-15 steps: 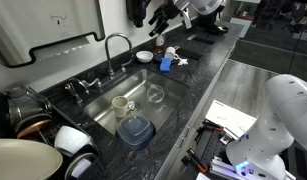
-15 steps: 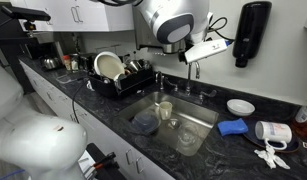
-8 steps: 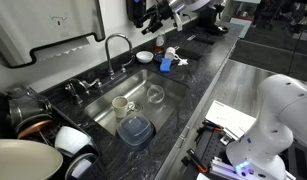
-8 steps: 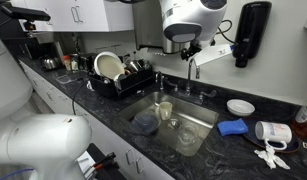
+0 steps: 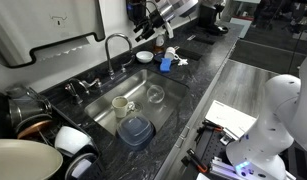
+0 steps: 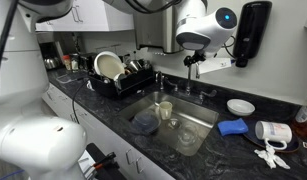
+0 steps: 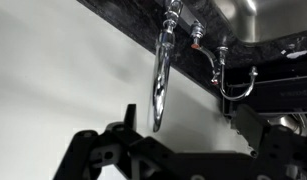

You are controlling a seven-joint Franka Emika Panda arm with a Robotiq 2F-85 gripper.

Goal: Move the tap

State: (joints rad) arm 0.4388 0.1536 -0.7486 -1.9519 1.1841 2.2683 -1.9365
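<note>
The tap (image 5: 116,43) is a slim silver gooseneck that arches over the back of the sink (image 5: 168,75). In the wrist view it shows as a shiny curved spout (image 7: 158,80), with low metal handles (image 7: 233,85) beside its base. My gripper (image 5: 143,26) hangs above the counter, just beside the arch and not touching it. In the wrist view the gripper (image 7: 189,126) is open and empty. The top of the arch lies between the two dark fingers (image 7: 124,124), closer to this one. In an exterior view the tap is clearly visible.
The sink holds a cup (image 5: 120,103), a glass bowl (image 5: 155,95) and a blue container (image 5: 136,130). A dish rack (image 6: 123,78) stands on one side. A white bowl (image 6: 240,106), a blue item (image 6: 231,127) and a bottle (image 5: 170,55) lie on the counter on the other side. The wall is close behind the tap.
The arm has swung towards the tap and the wrist has turned; the gripper now sits by the arch. The tap has not moved.
</note>
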